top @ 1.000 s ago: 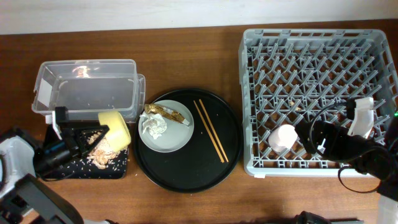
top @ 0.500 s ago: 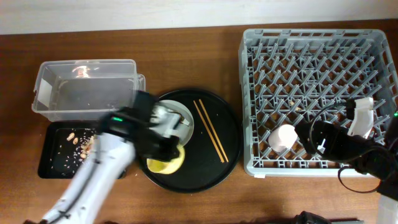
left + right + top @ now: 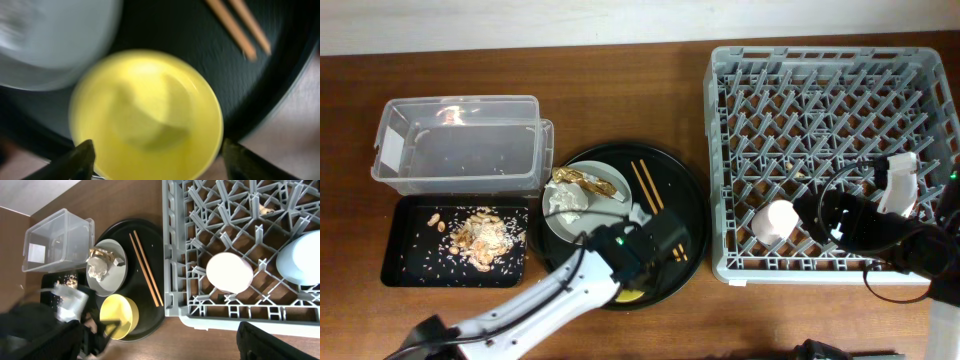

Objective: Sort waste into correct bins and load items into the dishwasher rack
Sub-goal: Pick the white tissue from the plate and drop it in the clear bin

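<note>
The grey dishwasher rack [image 3: 820, 60] sat at the right of the bench [image 3: 620, 90], the right pincer [image 3: 160, 336] spread wide and empty beside its pink cup [image 3: 230, 272], while on the round black tray [image 3: 693, 198] the left pincer [image 3: 157, 150] gaped wide over the yellow bowl [image 3: 150, 115].

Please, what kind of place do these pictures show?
Probably a tabletop test station for clearing dishes: a grey dishwasher rack, a clear tub and a black tray of food scraps sit on a wooden table.

I see my left arm [image 3: 540, 300], seven o'clock: white link, black wrist, green light. My right arm [image 3: 860, 225], four o'clock: black, with looped black cable.
</note>
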Motion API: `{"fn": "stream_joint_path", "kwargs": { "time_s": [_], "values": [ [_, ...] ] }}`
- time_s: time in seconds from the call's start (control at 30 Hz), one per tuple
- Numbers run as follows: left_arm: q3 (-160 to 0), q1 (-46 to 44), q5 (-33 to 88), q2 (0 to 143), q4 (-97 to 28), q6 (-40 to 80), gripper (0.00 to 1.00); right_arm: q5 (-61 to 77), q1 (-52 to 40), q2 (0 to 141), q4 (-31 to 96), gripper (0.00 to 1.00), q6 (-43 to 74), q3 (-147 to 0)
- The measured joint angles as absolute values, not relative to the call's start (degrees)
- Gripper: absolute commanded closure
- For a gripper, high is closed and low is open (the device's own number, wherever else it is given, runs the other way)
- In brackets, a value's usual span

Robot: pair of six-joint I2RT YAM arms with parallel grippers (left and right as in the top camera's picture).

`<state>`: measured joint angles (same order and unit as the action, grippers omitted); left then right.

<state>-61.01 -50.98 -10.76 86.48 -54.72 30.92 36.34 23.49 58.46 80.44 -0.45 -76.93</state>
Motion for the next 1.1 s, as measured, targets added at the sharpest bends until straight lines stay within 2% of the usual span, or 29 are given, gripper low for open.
{"fn": "stream_joint_path", "kwargs": {
  "time_s": [0.07,0.2,0.27,0.33,0.47,0.5,0.57,0.7,0.9,1.07,1.1],
  "values": [
    [-63.22,-48.36,-14.00,85.65,-54.48,29.89,0.17,36.34,23.49,58.46,80.58,0.01,-0.45,-76.93],
    [-64.14,-36.42,-18.90,85.97,-49.23,26.35,0.18,36.34,23.49,58.46,81.03,0.01,-0.49,-76.93],
    [-64.16,-28.93,-19.81,89.76,-45.74,25.02,0.24,36.34,23.49,58.46,81.10,0.01,-0.49,-76.93],
    [-64.14,-25.15,-18.22,93.67,-43.35,23.33,0.33,36.34,23.49,58.46,81.23,0.01,-0.49,-76.93],
    [-64.14,-21.39,-15.59,101.95,-39.62,21.21,0.60,36.34,23.49,58.46,81.28,0.01,-0.49,-76.93],
    [-64.14,-20.95,-15.18,103.50,-39.31,20.88,0.71,36.34,23.49,58.46,81.23,0.01,-0.47,-76.93],
    [-64.14,-20.75,-14.68,104.84,-39.31,20.75,1.00,36.34,23.49,58.46,81.30,0.01,-0.47,-76.93],
    [-64.29,-20.75,-13.50,104.81,-40.58,20.27,1.00,36.34,23.49,58.46,81.58,0.01,-0.51,-76.93],
    [-75.37,-19.59,-12.23,98.54,-54.94,20.12,1.00,36.32,23.49,58.46,81.91,0.01,-0.54,-76.93],
    [-80.79,-13.04,-16.91,86.91,-51.75,20.12,1.00,36.34,23.49,58.46,81.91,0.01,-0.51,-76.93],
    [-80.79,-11.70,-17.56,87.15,-50.70,20.12,0.97,36.34,23.49,58.46,81.91,0.01,-0.51,-76.93]
  ]
}}
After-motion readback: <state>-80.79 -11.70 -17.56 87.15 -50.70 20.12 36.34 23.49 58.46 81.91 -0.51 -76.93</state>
